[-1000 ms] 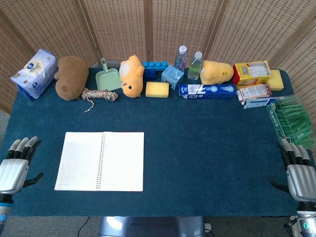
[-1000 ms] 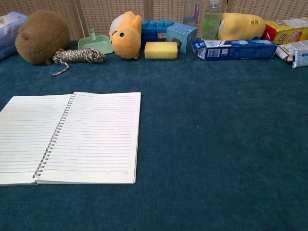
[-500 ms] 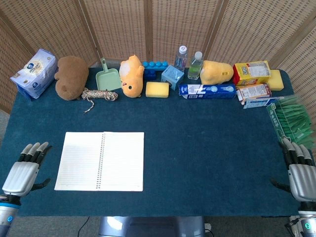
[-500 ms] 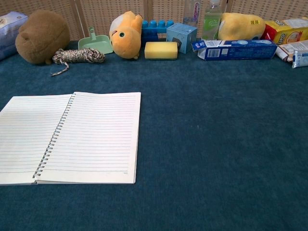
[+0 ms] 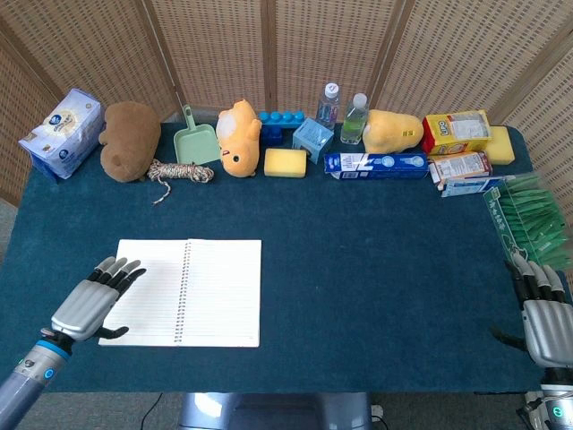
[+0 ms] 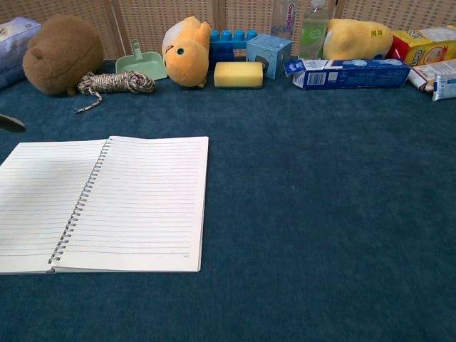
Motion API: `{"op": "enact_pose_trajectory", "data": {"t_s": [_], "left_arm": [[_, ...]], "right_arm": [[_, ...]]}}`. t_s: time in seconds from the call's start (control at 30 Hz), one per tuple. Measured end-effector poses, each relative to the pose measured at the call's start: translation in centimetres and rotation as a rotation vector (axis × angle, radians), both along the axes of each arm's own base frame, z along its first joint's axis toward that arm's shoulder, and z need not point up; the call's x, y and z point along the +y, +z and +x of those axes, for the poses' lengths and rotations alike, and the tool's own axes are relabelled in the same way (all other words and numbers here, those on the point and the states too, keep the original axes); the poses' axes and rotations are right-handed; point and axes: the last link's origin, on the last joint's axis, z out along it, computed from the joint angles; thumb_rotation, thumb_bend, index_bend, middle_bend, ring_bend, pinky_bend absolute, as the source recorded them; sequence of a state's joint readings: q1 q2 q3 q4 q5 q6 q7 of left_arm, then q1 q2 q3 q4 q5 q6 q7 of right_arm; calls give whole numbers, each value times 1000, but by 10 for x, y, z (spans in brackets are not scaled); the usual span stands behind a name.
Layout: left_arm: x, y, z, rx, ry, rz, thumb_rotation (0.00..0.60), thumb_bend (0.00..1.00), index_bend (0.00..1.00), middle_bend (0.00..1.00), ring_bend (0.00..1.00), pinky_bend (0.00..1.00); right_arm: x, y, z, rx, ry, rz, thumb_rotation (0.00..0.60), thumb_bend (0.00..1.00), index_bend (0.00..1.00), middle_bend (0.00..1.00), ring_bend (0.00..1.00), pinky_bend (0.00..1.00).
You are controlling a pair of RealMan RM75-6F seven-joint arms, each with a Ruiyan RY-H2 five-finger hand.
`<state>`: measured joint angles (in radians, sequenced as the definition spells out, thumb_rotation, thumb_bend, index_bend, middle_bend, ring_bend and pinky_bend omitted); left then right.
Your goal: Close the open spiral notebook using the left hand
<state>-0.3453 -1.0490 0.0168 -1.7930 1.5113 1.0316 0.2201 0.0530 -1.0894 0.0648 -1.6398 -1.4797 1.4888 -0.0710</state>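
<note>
The spiral notebook point(image 5: 183, 292) lies open and flat on the table point(image 5: 376, 260), near the front edge and toward the left side. Both white lined pages face up, and the wire spiral runs down the middle.

The left robot hand point(image 5: 91, 300) is by the front left corner of the table. Its fingers are spread and straight, and it holds nothing. In the head view the fingertips point(image 5: 121, 268) show over the outer edge of the left page. They do not touch the paper. In the chest view only a small dark tip shows at the left edge.

The right robot hand point(image 5: 543, 313) is by the front right corner, over the table. Its fingers are apart and it holds nothing.

Many things sit in a row along the back edge. There is a tissue pack point(image 5: 61, 132) at the back left corner, then a brown plush toy point(image 5: 128, 139), a coil of rope point(image 5: 179, 172), a green scoop point(image 5: 194, 141), an orange plush toy point(image 5: 238, 137) and a yellow sponge point(image 5: 286, 162). Farther right are two bottles point(image 5: 341, 112), a blue box point(image 5: 374, 164) and a yellow plush toy point(image 5: 392, 131). A green packet point(image 5: 530, 220) lies by the right edge.
</note>
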Motion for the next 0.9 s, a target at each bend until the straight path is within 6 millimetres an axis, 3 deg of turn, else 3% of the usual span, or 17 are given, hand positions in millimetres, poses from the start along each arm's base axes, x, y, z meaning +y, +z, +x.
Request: {"op": "enact_pose_trajectory", "data": {"t_s": [0.2, 0.4, 0.7, 0.9], "left_arm": [[28, -14, 21, 85, -154, -65, 319, 38, 91, 0, 0, 0], [51, -30, 28, 214, -292, -98, 226, 38, 148, 0, 0, 0], [60, -74, 26, 315, -308, -155, 211, 40, 156, 0, 0, 0], [61, -85, 26, 333, -279, -150, 211, 44, 155, 0, 0, 0]], "right_arm": [[-1, 1, -1, -9, -5, -2, 600, 0, 0, 0, 0, 21], [-3, 0, -1, -12, -10, -1, 600, 0, 0, 0, 0, 22], [-5, -5, -2, -9, -21, 12, 600, 0, 0, 0, 0, 22], [-4, -3, -1, -14, -19, 5, 600, 0, 0, 0, 0, 21]]}}
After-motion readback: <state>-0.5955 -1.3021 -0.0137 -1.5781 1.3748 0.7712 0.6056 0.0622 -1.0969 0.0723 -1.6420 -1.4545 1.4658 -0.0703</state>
